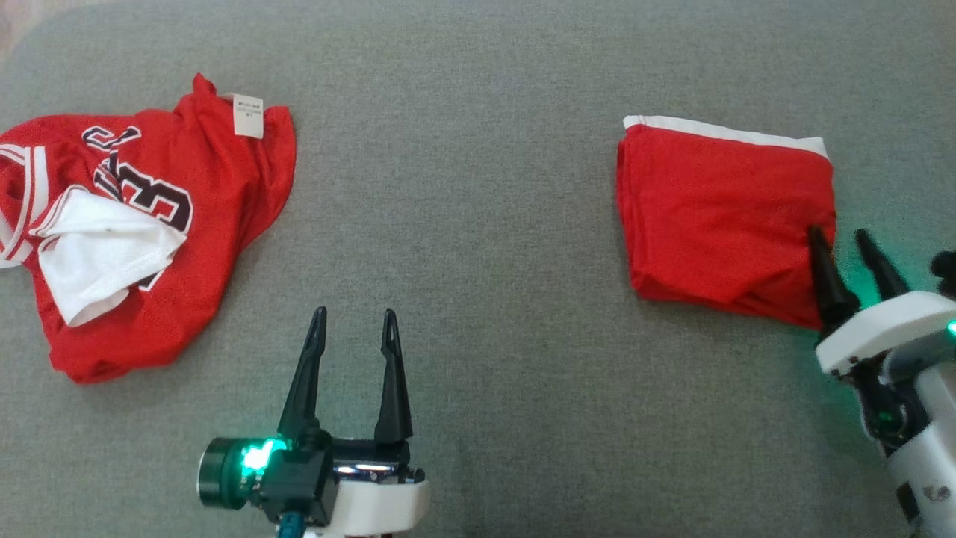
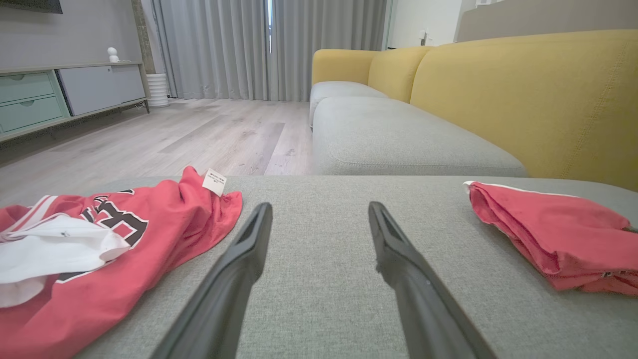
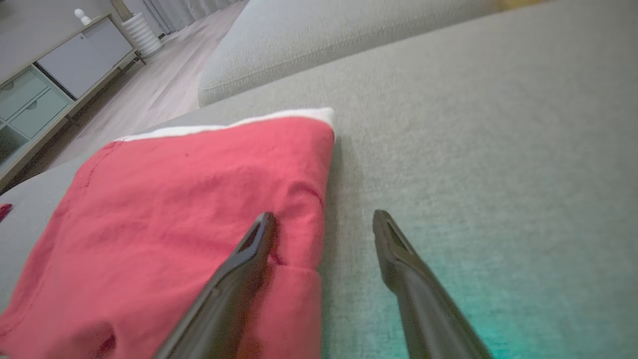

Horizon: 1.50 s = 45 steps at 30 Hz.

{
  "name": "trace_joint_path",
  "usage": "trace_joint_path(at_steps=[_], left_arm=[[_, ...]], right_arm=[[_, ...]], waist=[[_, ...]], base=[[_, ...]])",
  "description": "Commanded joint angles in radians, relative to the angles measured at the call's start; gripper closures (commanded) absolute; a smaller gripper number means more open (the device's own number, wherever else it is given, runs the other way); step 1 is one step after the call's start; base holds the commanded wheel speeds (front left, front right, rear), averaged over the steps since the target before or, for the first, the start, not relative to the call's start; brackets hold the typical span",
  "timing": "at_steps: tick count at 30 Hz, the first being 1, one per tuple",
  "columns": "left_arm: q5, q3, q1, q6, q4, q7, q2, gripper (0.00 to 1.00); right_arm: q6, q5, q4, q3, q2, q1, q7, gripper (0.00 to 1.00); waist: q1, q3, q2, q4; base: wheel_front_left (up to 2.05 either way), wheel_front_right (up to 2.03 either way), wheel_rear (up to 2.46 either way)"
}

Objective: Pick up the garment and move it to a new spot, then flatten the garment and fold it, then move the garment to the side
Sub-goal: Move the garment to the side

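Lying folded, red garment (image 1: 721, 213), left end effector (image 1: 355, 312) wide, right end effector (image 1: 838, 233) wide

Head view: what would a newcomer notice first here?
Two red garments lie on the grey cushion: a crumpled red jersey with white fabric on it at the left, and a neatly folded red garment with a white edge at the right. The open right hand straddles that garment's near right edge, while the open left hand is over bare cushion between them.
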Motion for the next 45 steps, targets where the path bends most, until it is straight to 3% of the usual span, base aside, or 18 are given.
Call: trace_joint_path(at_steps=[1, 2, 3, 4, 8, 20, 26, 32, 33, 38, 41, 42, 44, 45], left_arm=[[0.011, 0.018, -0.031, 0.012, -0.037, -0.005, -0.002, 0.00], [0.011, 0.018, -0.031, 0.012, -0.037, -0.005, -0.002, 0.00], [0.013, 0.016, -0.033, 0.014, -0.037, -0.005, -0.002, 0.00], [0.014, 0.016, -0.034, 0.017, -0.038, -0.005, -0.002, 0.00], [0.021, 0.018, -0.038, 0.023, -0.048, -0.005, -0.002, 0.00], [0.067, 0.028, -0.084, 0.008, -0.067, -0.005, -0.002, 0.00], [0.101, 0.027, -0.130, -0.007, -0.067, -0.005, -0.002, 0.00], [0.115, 0.027, -0.166, -0.014, -0.061, -0.005, -0.002, 0.00], [0.113, 0.025, -0.170, -0.015, -0.059, -0.005, -0.002, 0.00], [0.083, 0.020, -0.169, -0.014, -0.042, -0.005, -0.002, 0.00], [0.063, 0.028, -0.149, -0.005, -0.028, -0.005, -0.002, 0.00], [0.063, 0.028, -0.149, -0.005, -0.028, -0.005, -0.002, 0.00], [0.034, 0.050, -0.121, 0.005, -0.012, -0.005, -0.002, 0.00], [0.034, 0.050, -0.121, 0.005, -0.012, -0.005, -0.002, 0.00]], right_arm=[[0.007, 0.065, -0.014, 0.054, -0.025, -0.011, 0.027, 0.43], [0.007, 0.065, -0.014, 0.054, -0.025, -0.011, 0.027, 0.43], [0.007, 0.089, -0.013, 0.071, -0.030, -0.013, 0.036, 0.90], [0.007, 0.111, -0.014, 0.088, -0.036, -0.016, 0.041, 1.00], [0.007, 0.138, -0.012, 0.137, -0.090, -0.031, 0.024, 1.00], [0.007, 0.040, 0.023, 0.186, -0.387, -0.113, 0.015, 1.00], [0.007, -0.047, 0.106, 0.171, -0.458, -0.207, 0.004, 1.00], [0.007, -0.200, 0.243, 0.107, -0.471, -0.321, -0.053, 1.00], [0.007, -0.225, 0.264, 0.090, -0.464, -0.334, -0.072, 0.03], [0.007, -0.385, 0.329, -0.020, -0.367, -0.351, -0.151, 0.00], [0.007, -0.413, 0.284, -0.062, -0.287, -0.304, -0.157, 0.00], [0.007, -0.413, 0.284, -0.062, -0.287, -0.304, -0.157, 0.00], [0.007, -0.409, 0.183, -0.082, -0.193, -0.227, -0.158, 0.00], [0.007, -0.409, 0.183, -0.082, -0.193, -0.227, -0.158, 0.00]], waist=[[-0.0002, 0.008, 0.0000, 0.000], [-0.0002, 0.008, 0.0000, 0.000], [-0.0002, 0.009, 0.0000, -0.002], [-0.0002, 0.010, 0.0000, -0.005], [-0.0002, 0.020, 0.0000, -0.029], [-0.0002, 0.131, 0.0000, -0.155], [-0.0002, 0.203, 0.0000, -0.188], [-0.0002, 0.231, 0.0000, -0.195], [-0.0002, 0.226, 0.0000, -0.193], [-0.0002, 0.159, 0.0000, -0.171], [-0.0002, 0.106, 0.0000, -0.159], [-0.0002, 0.106, 0.0000, -0.159], [-0.0002, 0.046, 0.0000, -0.148], [-0.0002, 0.046, 0.0000, -0.148]], base=[[0.00, 0.00, 0.00], [0.00, 0.00, 0.00], [0.00, 0.00, 0.00], [0.00, 0.00, 0.00], [0.00, 0.00, 0.00], [0.00, 0.00, 0.00], [0.00, 0.00, 0.00], [0.00, 0.00, 0.00], [0.00, 0.00, 0.00], [0.00, 0.00, 0.00], [0.00, 0.00, 0.00], [0.00, 0.00, 0.00], [0.00, 0.00, 0.00], [0.00, 0.00, 0.00]])
